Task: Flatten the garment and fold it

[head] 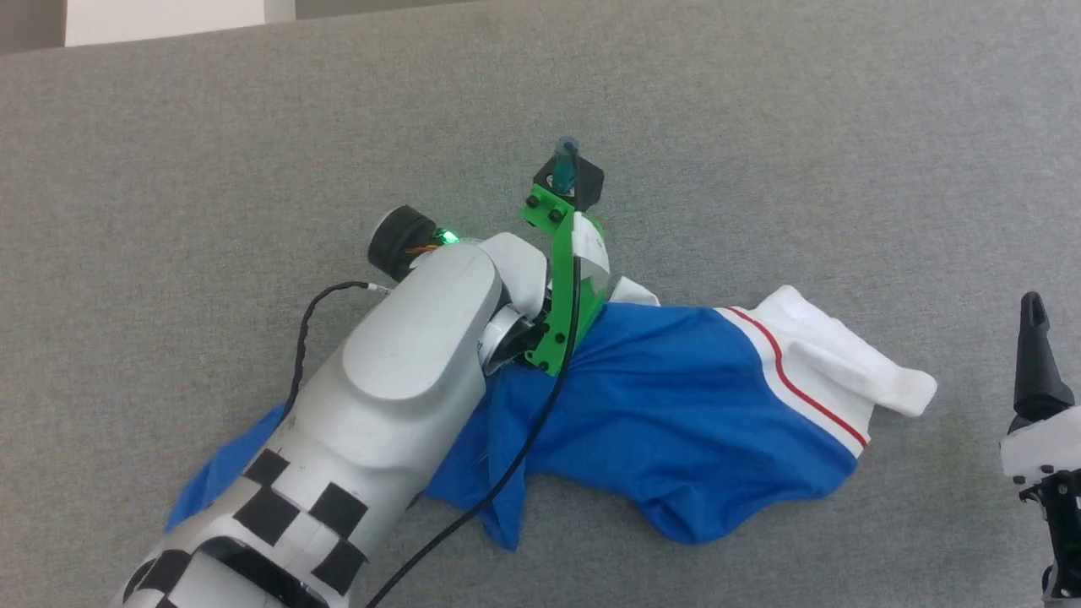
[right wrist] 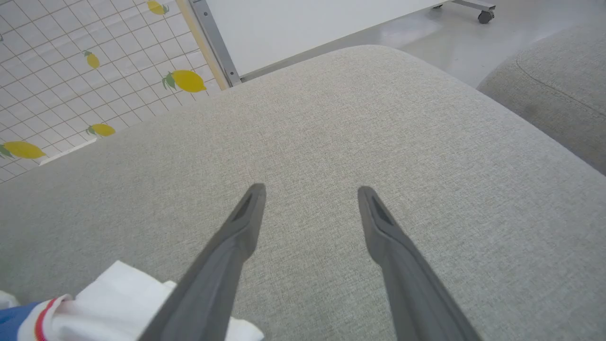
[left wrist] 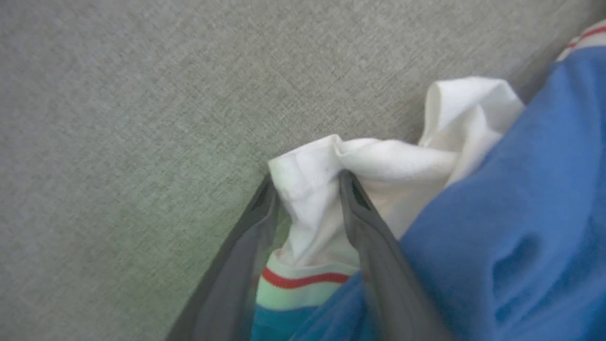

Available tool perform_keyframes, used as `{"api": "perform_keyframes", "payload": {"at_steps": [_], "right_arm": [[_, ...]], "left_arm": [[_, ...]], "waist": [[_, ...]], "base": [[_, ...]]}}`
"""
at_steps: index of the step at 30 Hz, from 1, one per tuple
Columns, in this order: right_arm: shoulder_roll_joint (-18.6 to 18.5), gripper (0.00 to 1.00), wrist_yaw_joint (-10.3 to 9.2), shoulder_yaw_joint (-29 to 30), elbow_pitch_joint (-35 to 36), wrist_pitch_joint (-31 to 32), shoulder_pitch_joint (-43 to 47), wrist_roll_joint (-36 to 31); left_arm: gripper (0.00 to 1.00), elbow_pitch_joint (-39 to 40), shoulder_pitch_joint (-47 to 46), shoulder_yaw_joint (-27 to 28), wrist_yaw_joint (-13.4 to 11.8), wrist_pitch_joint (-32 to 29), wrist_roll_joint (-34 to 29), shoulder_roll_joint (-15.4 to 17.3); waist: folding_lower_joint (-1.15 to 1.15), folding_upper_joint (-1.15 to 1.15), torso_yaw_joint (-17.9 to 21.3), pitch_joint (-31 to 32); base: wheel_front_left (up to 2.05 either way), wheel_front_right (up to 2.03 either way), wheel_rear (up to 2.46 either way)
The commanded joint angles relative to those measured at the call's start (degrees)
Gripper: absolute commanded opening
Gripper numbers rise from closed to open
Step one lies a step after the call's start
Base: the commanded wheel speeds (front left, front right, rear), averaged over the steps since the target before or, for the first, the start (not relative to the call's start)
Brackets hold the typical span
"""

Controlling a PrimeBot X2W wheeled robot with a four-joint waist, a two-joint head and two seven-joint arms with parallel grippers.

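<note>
Left wrist view, left gripper astride garment sleeve hem, grip unclear, right gripper splayed over cushion

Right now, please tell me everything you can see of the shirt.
The shirt is blue, thin cloth, with white sleeves and red-and-white trim. It lies crumpled and unfolded on the grey cushion, one sleeve spread toward the robot's right. The left arm covers part of it. The left gripper has its fingers on either side of the other sleeve's bunched hem, touching it; whether they grip it yet I cannot tell.
</note>
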State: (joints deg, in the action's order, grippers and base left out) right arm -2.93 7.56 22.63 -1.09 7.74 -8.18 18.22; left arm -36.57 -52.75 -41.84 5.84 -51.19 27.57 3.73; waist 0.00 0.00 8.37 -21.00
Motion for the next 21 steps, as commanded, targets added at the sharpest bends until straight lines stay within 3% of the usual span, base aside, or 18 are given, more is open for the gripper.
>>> {"api": "perform_keyframes", "payload": {"at_steps": [1,5,11,21], "right_arm": [[0.05,1.0,-0.08,0.02,-0.17,-0.6,-1.1,0.25],[0.05,1.0,-0.08,-0.42,-0.65,-0.65,-1.4,-0.05],[0.05,1.0,-0.08,-0.2,-0.66,-0.01,-1.06,-1.19],[0.05,1.0,-0.08,-0.26,0.15,1.77,0.27,-2.26]], "left_arm": [[0.0,-0.97,2.12,-0.74,0.53,0.08,1.1,0.08],[0.0,0.6,2.2,1.84,0.1,4.05,3.78,-0.19],[0.0,3.08,1.76,9.37,-3.22,12.76,8.08,0.06],[0.0,8.96,8.38,23.43,-10.42,23.3,13.87,7.37]], "waist": [[0.0,0.0,-0.53,0.09],[0.0,0.0,-1.9,0.91],[0.0,0.0,-5.42,3.3],[0.0,0.0,-11.4,7.43]], "base": [[0.0,0.0,0.0],[0.0,0.0,0.0],[0.0,0.0,0.0],[0.0,0.0,0.0]]}}
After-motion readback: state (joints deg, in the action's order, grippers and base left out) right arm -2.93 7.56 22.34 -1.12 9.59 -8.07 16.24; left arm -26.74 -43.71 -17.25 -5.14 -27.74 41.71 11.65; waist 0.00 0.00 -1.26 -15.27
